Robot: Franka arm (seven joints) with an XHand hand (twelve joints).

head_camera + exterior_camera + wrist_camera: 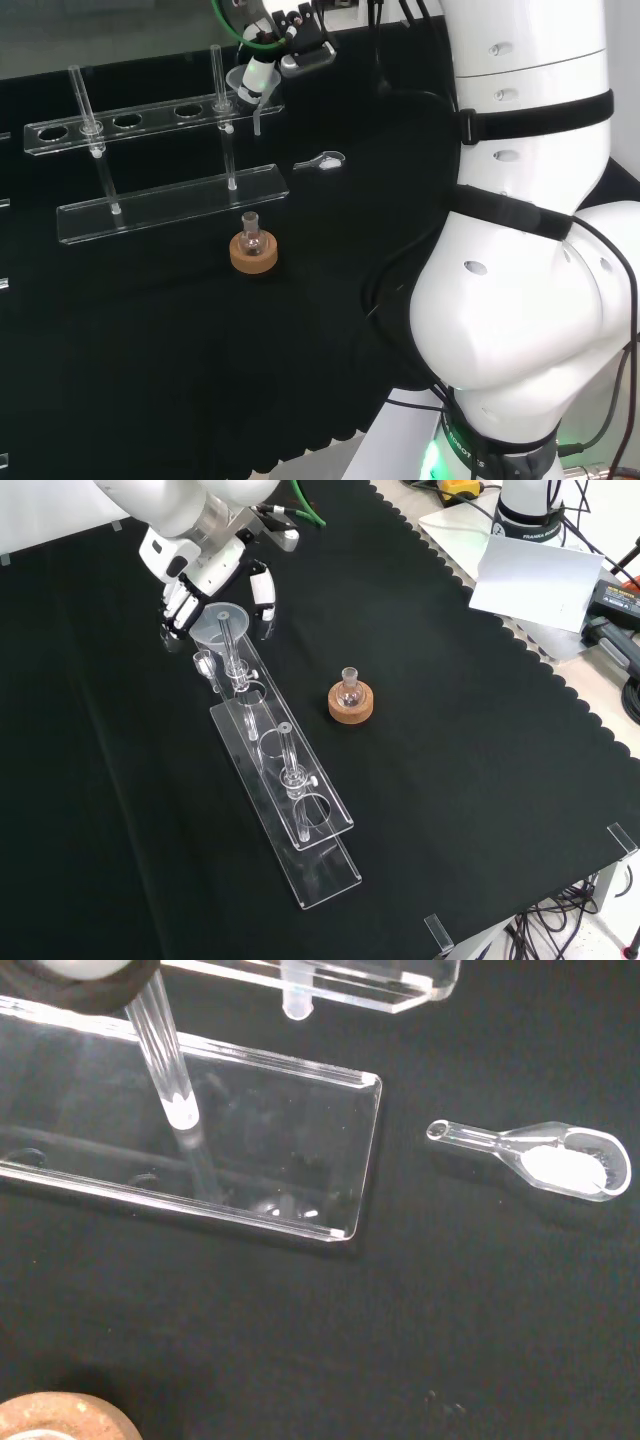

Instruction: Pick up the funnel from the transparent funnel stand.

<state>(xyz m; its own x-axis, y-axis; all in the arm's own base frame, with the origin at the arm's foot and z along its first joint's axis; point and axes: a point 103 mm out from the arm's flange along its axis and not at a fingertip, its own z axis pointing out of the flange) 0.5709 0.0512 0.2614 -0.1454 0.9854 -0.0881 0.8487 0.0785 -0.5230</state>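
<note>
The clear funnel (243, 84) is at the right end of the transparent funnel stand (170, 206) in the head view, its stem (256, 120) hanging down past the upper shelf. My hand (268, 62) is shut on the funnel's cone. From the front, the funnel (216, 623) sits between the curled fingers (178, 607) and the thumb (263, 592), at the far end of the stand (300, 830). The wrist view shows the funnel's stem (166, 1055) ending above the stand's base plate (300, 1150).
A cork ring with a small flask (252, 250) (350, 701) stands near the stand's base. A clear spoon holding white powder (322, 161) (560, 1155) lies on the cloth beside the stand's end. A white sheet (530, 575) lies beyond the cloth's scalloped edge.
</note>
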